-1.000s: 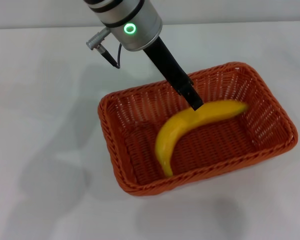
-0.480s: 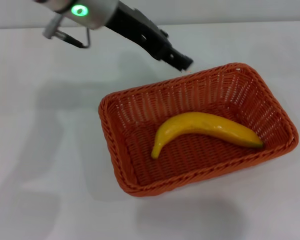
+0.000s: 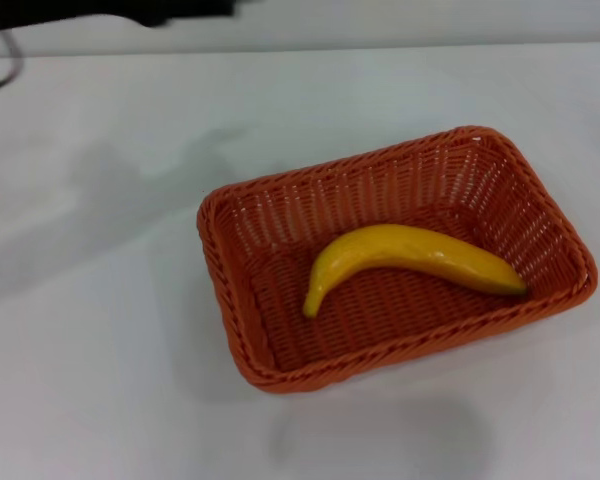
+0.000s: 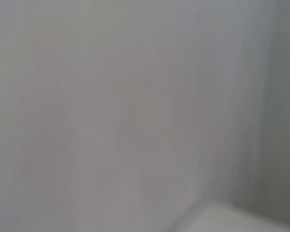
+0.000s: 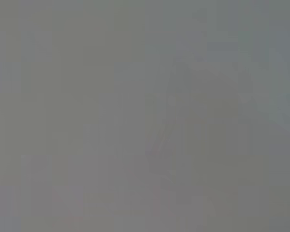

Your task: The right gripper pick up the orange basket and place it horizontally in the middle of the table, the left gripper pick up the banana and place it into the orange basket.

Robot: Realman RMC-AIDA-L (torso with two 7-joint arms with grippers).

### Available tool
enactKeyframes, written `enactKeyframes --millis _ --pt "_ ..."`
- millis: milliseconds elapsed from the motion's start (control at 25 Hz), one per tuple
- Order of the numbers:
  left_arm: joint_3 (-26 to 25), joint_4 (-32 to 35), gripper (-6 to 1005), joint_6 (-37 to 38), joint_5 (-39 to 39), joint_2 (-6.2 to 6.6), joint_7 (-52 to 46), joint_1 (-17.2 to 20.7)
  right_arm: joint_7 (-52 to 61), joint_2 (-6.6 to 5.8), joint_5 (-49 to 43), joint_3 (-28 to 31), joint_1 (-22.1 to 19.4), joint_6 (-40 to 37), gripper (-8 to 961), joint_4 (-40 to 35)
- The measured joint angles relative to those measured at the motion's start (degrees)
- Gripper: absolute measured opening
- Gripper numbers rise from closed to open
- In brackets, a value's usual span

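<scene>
The orange basket (image 3: 235, 215) lies lengthwise on the white table (image 3: 90, 360), a little right of the middle in the head view. The yellow banana (image 3: 410, 256) rests flat on the basket's floor, its stem end toward the basket's left side and its tip near the right wall. Nothing is touching it. My left gripper (image 3: 185, 10) is only a dark blurred streak along the top-left edge of the head view, far from the basket. The right gripper is out of view. Both wrist views show only blank grey.
A dark cable loop (image 3: 5, 65) of the left arm hangs at the far top-left corner. Bare white tabletop surrounds the basket on all sides.
The left gripper let go of the banana, which settled flat in the basket. It then rose and pulled away up and to the left, almost out of the head view.
</scene>
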Motion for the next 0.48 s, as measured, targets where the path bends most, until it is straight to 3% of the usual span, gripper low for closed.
enactKeyframes --millis 80,240,480 --pt "-1.0 0.0 894 2.1 -7.2 -0.06 6.0 5.4 0.0 0.15 1.2 0.6 -0.9 0.4 650 0.4" --pt "-2.6 2.4 894 4.3 -15.9 -0.23 14.8 12.8 -0.9 0.56 2.2 2.0 -2.2 1.6 651 0.9" --pt "-5.8 12.3 894 3.4 -26.6 -0.29 26.2 17.2 -2.4 0.68 2.5 2.7 -3.1 2.0 651 3.9"
